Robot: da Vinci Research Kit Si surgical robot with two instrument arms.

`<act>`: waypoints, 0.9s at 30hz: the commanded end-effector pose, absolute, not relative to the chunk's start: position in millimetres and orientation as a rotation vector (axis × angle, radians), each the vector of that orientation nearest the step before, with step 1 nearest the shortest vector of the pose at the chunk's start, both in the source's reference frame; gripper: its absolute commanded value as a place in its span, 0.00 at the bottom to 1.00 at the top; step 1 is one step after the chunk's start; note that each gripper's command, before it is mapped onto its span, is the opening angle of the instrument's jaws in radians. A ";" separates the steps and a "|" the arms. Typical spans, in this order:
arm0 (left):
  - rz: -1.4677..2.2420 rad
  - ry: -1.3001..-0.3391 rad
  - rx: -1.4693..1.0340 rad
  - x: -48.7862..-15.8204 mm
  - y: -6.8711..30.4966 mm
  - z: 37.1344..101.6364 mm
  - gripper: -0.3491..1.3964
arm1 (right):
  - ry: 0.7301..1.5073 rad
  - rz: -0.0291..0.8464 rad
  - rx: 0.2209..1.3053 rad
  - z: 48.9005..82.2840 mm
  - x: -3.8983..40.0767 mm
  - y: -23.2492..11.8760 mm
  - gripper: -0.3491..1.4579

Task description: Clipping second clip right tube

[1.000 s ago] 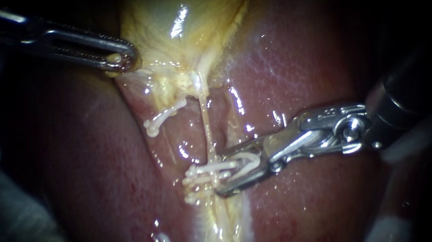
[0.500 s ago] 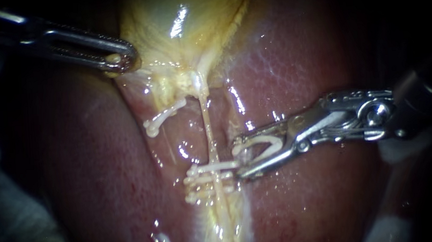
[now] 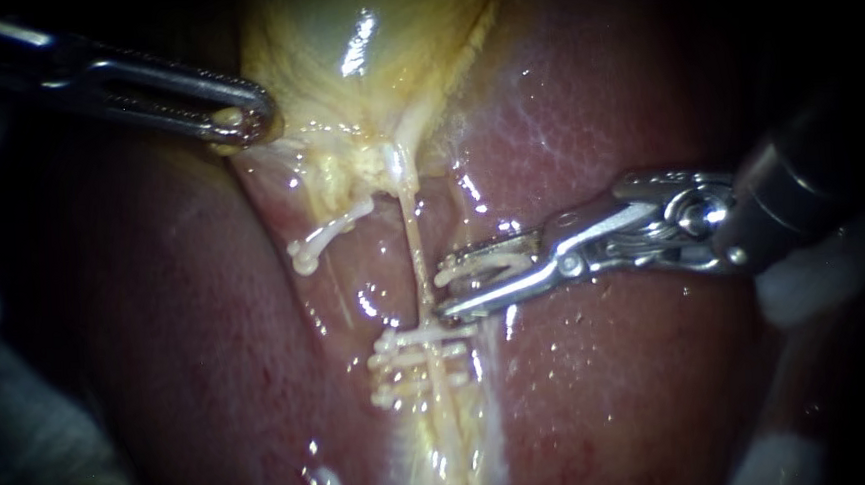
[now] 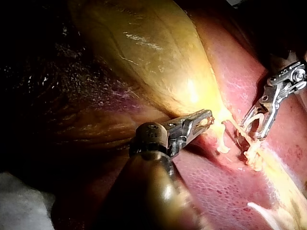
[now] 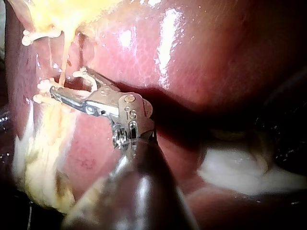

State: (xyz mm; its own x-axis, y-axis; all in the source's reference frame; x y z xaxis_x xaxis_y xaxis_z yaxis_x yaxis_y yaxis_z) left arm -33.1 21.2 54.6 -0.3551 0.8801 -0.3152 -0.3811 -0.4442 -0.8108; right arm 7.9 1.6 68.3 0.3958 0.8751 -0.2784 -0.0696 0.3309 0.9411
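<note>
Endoscope close over the glossy red-brown liver (image 3: 596, 132), facing the pale yellow gallbladder (image 3: 310, 40). Each wrist camera looks along its own shaft to the left instrument (image 4: 207, 118) or right instrument (image 5: 64, 84). All three views share the open white clip (image 3: 484, 266) in the right jaws.

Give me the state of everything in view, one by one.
Left instrument: jaws shut on gallbladder.
Right instrument: jaws spread, gripping loaded clip.
Loaded clip: open, beside tube, not yet closed.
Tube: taut, uncut.
Lower clips: closed across tube.
Lone clip: closed.
</note>
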 end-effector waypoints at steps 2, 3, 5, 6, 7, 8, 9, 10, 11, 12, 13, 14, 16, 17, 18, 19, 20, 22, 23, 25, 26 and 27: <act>1.900 -0.811 -0.969 -33.1 21.2 54.6 0.00 | 0.970 0.771 1.051 68.7 8.3 1.2 0.47; 1.900 -0.811 -0.969 -33.1 21.2 54.6 0.00 | 0.973 0.782 1.059 68.9 8.7 1.0 0.47; 1.900 -0.811 -0.969 -33.1 21.2 54.6 0.00 | 0.991 0.794 1.072 69.0 9.3 0.8 0.47; 1.900 -0.811 -0.969 -33.1 21.2 54.6 0.00 | 0.999 0.801 1.080 68.9 9.6 0.7 0.47; 1.900 -0.811 -0.969 -33.1 21.2 54.6 0.00 | 1.014 0.803 1.085 68.9 9.9 0.6 0.47; 1.900 -0.811 -0.969 -33.1 21.2 54.6 0.00 | 1.022 0.810 1.092 68.8 10.2 0.6 0.47; 1.900 -0.811 -0.969 -33.2 21.2 54.6 0.00 | 1.036 0.813 1.098 68.7 10.6 0.5 0.47; 1.900 -0.811 -0.969 -33.2 21.2 54.6 0.00 | 1.039 0.819 1.103 68.6 10.8 0.5 0.47; 1.900 -0.811 -0.969 -33.2 21.2 54.6 0.00 | 1.045 0.819 1.105 68.6 11.1 0.4 0.47; 1.900 -0.811 -0.969 -33.2 21.2 54.6 0.00 | 1.049 0.822 1.104 68.5 11.3 0.3 0.47; 1.900 -0.811 -0.969 -33.2 21.2 54.6 0.00 | 1.053 0.821 1.108 68.3 11.5 0.2 0.47; 1.900 -0.811 -0.969 -33.2 21.2 54.6 0.00 | 1.055 0.819 1.112 68.2 11.7 0.1 0.47; 1.900 -0.811 -0.968 -33.2 21.2 54.6 0.00 | 1.063 0.816 1.119 67.9 11.9 -0.1 0.47; 1.900 -0.811 -0.968 -33.2 21.2 54.6 0.00 | 1.068 0.815 1.125 67.7 11.9 -0.1 0.47; 1.900 -0.810 -0.968 -33.2 21.2 54.6 0.00 | 1.070 0.815 1.127 67.5 11.9 -0.2 0.47; 1.900 -0.810 -0.968 -33.2 21.2 54.6 0.00 | 1.077 0.811 1.137 67.1 12.0 -0.2 0.47; 1.900 -0.810 -0.968 -33.2 21.2 54.6 0.00 | 1.078 0.807 1.145 66.8 12.0 -0.2 0.47; 1.900 -0.810 -0.968 -33.2 21.2 54.6 0.00 | 1.088 0.805 1.158 65.9 12.1 -0.2 0.47; 1.900 -0.810 -0.968 -33.2 21.2 54.6 0.00 | 1.092 0.802 1.167 65.5 12.2 -0.2 0.47; 1.900 -0.810 -0.969 -33.2 21.2 54.6 0.00 | 1.104 0.801 1.181 64.6 12.3 -0.1 0.47; 1.900 -0.810 -0.969 -33.2 21.2 54.7 0.00 | 1.109 0.798 1.188 64.2 12.3 -0.1 0.47; 1.900 -0.810 -0.969 -33.2 21.2 54.7 0.00 | 1.113 0.794 1.196 63.9 12.4 -0.1 0.47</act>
State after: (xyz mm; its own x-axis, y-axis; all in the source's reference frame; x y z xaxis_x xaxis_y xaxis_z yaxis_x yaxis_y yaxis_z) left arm -33.2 21.2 54.6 -0.3546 0.8805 -0.3147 -0.3823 -0.4437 -0.8105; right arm 12.4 -0.1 63.5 0.2972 0.9251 -0.2362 0.0826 0.2216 0.9716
